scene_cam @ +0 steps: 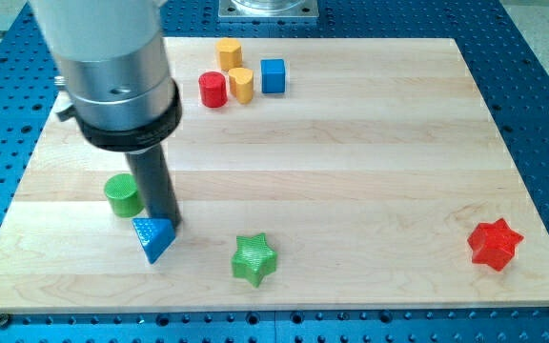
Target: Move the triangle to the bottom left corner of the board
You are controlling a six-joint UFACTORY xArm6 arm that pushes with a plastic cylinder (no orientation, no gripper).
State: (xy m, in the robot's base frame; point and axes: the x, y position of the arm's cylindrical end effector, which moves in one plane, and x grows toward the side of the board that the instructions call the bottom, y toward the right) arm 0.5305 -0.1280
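Note:
The blue triangle (152,237) lies on the wooden board (351,171), left of centre near the view's bottom edge. My tip (166,223) stands just above and right of it, touching or nearly touching its upper edge. The green cylinder (122,195) sits just left of the rod, close above the triangle. The arm's wide grey body hides part of the board at the upper left.
A green star (254,259) lies right of the triangle near the bottom edge. A red star (495,243) sits at the bottom right. A red cylinder (213,90), a yellow hexagon, a yellow heart and a blue cube (273,75) cluster at the top.

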